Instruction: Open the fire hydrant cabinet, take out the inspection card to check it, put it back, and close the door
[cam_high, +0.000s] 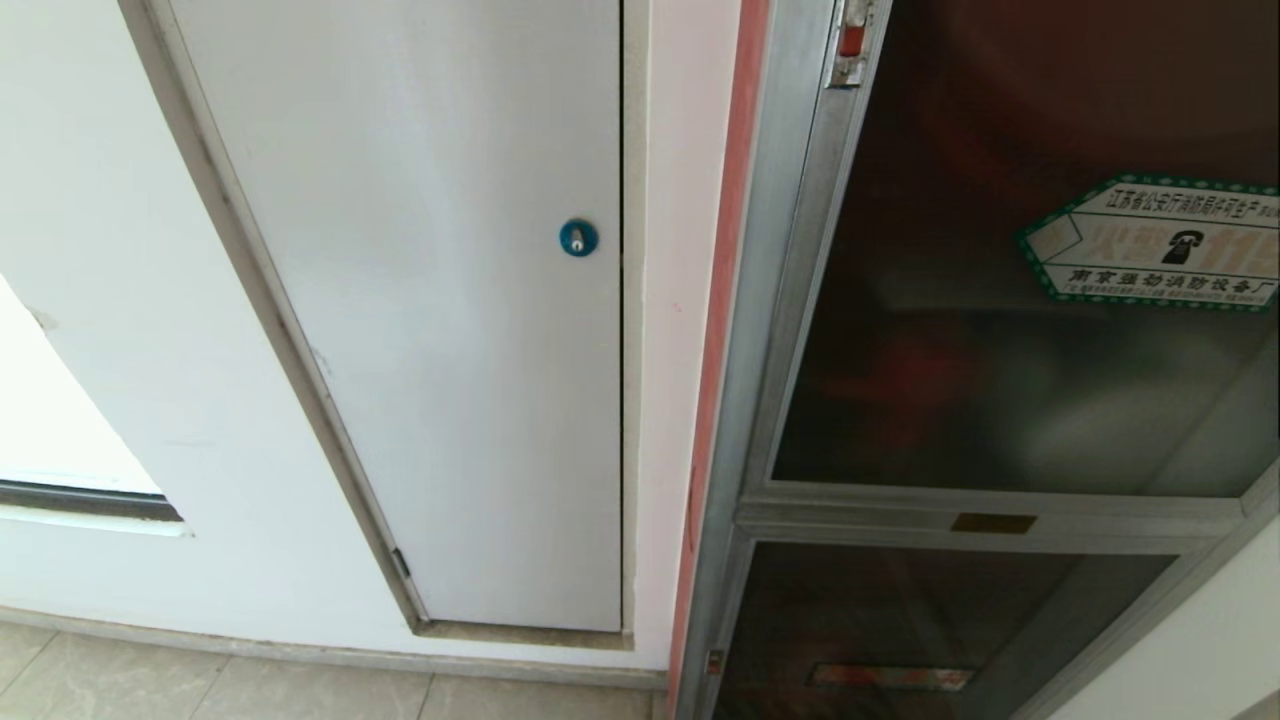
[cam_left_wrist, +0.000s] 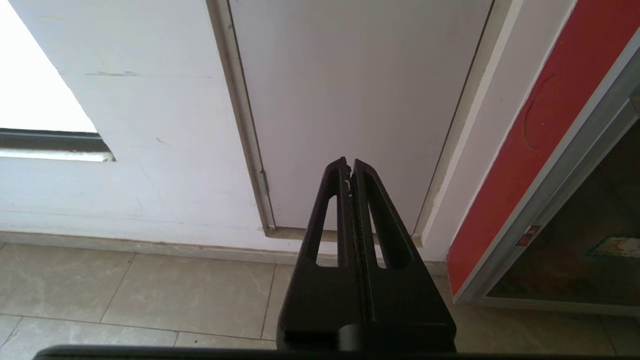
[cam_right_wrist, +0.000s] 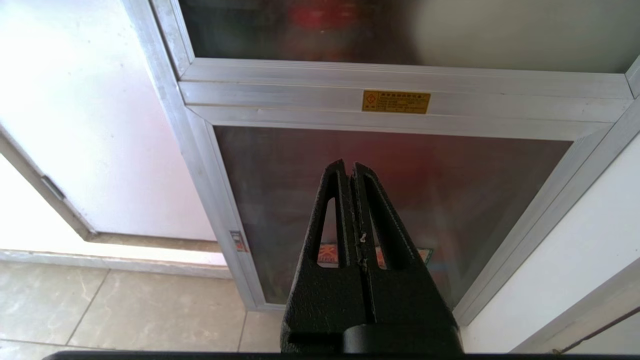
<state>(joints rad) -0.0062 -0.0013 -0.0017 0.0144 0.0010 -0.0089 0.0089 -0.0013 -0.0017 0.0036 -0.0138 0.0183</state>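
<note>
The fire hydrant cabinet (cam_high: 745, 330) stands at the right of the head view, silver-framed. Its door (cam_high: 960, 330) of dark tinted glass is closed and carries a green-bordered hexagonal sticker (cam_high: 1160, 240) and a small red latch (cam_high: 852, 40) at its upper left corner. The inspection card is hidden. Neither arm shows in the head view. My right gripper (cam_right_wrist: 350, 167) is shut and empty, held low before the lower glass panel (cam_right_wrist: 450, 190). My left gripper (cam_left_wrist: 348, 164) is also shut and empty, pointing at the foot of the white panel (cam_left_wrist: 360, 100).
A white panel (cam_high: 430, 300) with a round blue lock (cam_high: 578, 237) fills the wall left of the cabinet. The lower glass panel (cam_high: 900, 620) with a red label (cam_high: 890, 677) sits under the door. Beige floor tiles (cam_high: 300, 690) run along the wall's foot.
</note>
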